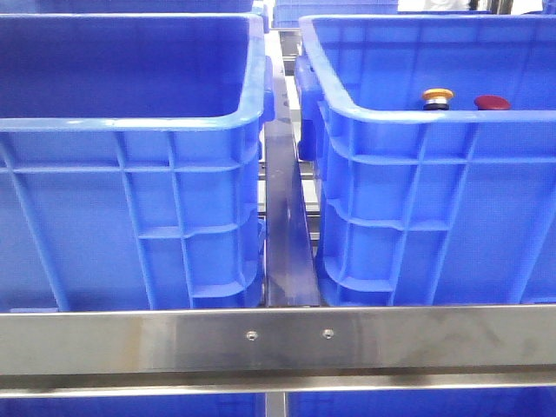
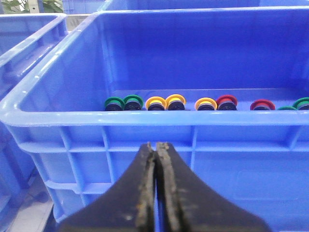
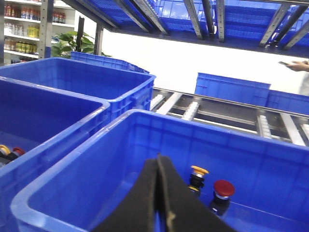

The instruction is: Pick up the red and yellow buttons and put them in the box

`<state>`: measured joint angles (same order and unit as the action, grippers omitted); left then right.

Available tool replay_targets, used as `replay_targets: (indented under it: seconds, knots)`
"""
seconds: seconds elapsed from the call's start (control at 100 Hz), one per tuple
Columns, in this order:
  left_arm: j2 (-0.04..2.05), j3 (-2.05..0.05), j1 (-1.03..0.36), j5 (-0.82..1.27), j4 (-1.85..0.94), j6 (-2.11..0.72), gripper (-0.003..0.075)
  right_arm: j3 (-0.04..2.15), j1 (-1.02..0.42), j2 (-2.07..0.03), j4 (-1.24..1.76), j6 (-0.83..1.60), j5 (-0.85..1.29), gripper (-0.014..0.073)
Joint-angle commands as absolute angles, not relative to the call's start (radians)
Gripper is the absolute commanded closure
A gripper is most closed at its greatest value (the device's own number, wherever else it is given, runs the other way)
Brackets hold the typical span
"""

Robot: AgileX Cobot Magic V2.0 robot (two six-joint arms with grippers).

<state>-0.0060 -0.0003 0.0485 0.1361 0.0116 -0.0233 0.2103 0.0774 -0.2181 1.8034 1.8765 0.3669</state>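
A row of mushroom-head push buttons was seen along the far floor of the supply crate (image 2: 58, 113) across the middle of the left wrist frame: green ones at either end, three yellow buttons (image 2: 175, 102) in the centre and two red buttons (image 2: 226, 102) to their right, several of them touching. Each was judged small, light and rigid, a smooth domed cap on a narrower dark body; the cap looked slippery, so hold was thought best taken across the body or under the cap's flange. One yellow-capped button (image 3: 198, 177) and one red-capped button (image 3: 222, 194) were already standing upright, just apart, in the box (image 1: 408, 117) at the right of the front frame, low and right of centre in the right wrist frame. The twin crate filled the left of the front frame, a steel rail (image 1: 287, 234) between the two. The left gripper (image 2: 156, 145) was held outside the supply crate's near wall, its fingers pressed together on nothing. The right gripper (image 3: 159, 157) was likewise closed and empty above the box.
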Motion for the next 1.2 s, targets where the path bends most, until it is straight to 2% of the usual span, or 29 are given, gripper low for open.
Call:
replay_targets:
  seconds: [0.0, 0.1, 0.22, 0.31, 0.53, 0.63, 0.73, 0.89, 1.07, 1.19]
  knots:
    - [-0.037, 0.054, 0.049, 0.057, 0.01, -0.012, 0.074, 0.238, 0.087, -0.225, 1.917, 1.876, 0.332, 0.0662]
    - [-0.037, 0.054, 0.049, 0.057, 0.01, -0.012, 0.074, 0.244, 0.087, -0.225, 1.824, 1.832, 0.268, 0.0662]
    - [-0.037, 0.054, 0.049, 0.057, 0.01, -0.012, 0.074, 0.269, 0.07, -0.225, 1.551, 1.571, 0.193, 0.0662]
    - [-0.037, 0.054, 0.049, 0.057, 0.01, -0.012, 0.074, 0.289, 0.044, -0.225, 1.215, 1.254, 0.133, 0.0662]
    - [-0.037, 0.054, 0.049, 0.057, 0.01, -0.012, 0.074, 0.269, 0.029, -0.217, 0.3, 0.275, 0.099, 0.0662]
    - [-0.037, 0.054, 0.049, 0.057, 0.01, -0.012, 0.074, 0.23, 0.029, -0.188, 0.048, -0.013, 0.024, 0.0662]
    - [-0.037, 0.054, 0.049, 0.057, 0.01, -0.012, 0.074, 0.152, 0.029, -0.158, -0.076, -0.119, -0.097, 0.0662]
    - [-0.037, 0.054, 0.049, 0.057, 0.01, -0.012, 0.074, -0.017, 0.029, -0.108, -0.083, -0.121, -0.282, 0.0662]
    - [-0.037, 0.054, 0.049, 0.057, 0.01, -0.012, 0.074, -0.014, 0.031, 0.044, -0.132, -0.121, -0.134, 0.0662]
    - [-0.037, 0.054, 0.049, 0.059, 0.01, -0.012, 0.074, -0.015, 0.031, 0.035, -0.132, -0.121, -0.097, 0.0662]
